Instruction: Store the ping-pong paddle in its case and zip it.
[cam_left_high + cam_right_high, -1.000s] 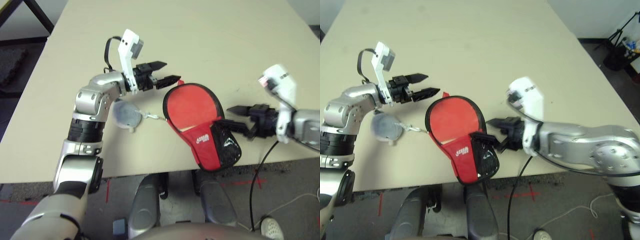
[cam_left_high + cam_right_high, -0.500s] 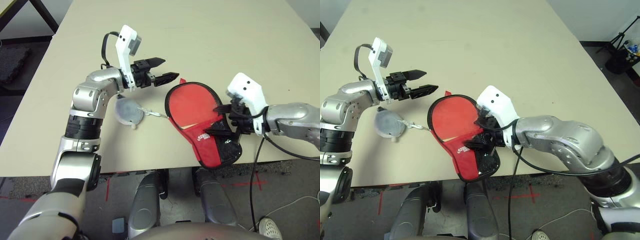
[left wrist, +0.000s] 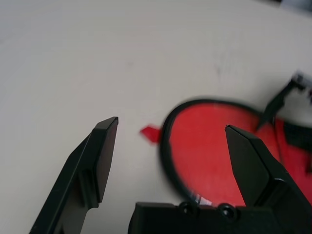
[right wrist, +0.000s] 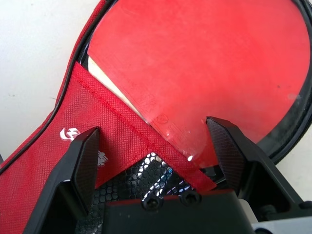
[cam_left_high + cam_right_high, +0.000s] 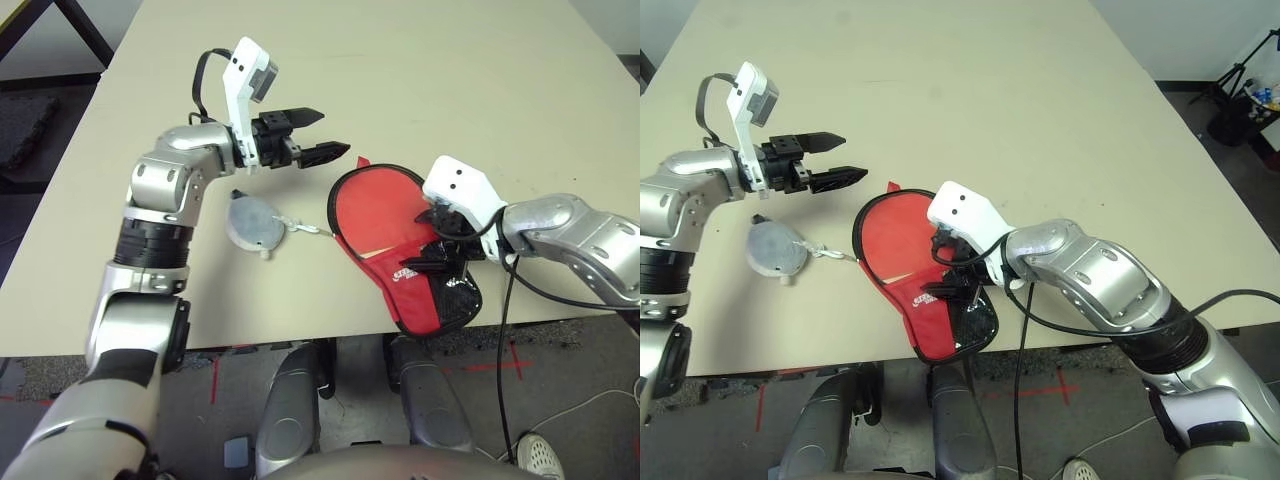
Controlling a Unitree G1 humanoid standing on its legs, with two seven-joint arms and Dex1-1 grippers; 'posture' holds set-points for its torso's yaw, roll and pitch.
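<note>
At upper left the left claw (image 5: pixel 322 133) hangs spread wide and empty above the table (image 5: pixel 480 80). Centre-frame, the ping-pong paddle (image 5: pixel 375 212) lies inside the case (image 5: pixel 425 300), its handle hidden under the red flap. The right claw (image 4: pixel 157 151), fingers apart and gripping nothing, hovers over that flap, covering part of it.

The red ping-pong paddle (image 4: pixel 204 63) lies partly inside the open red case (image 5: pixel 425 290) at the table's near edge.
</note>
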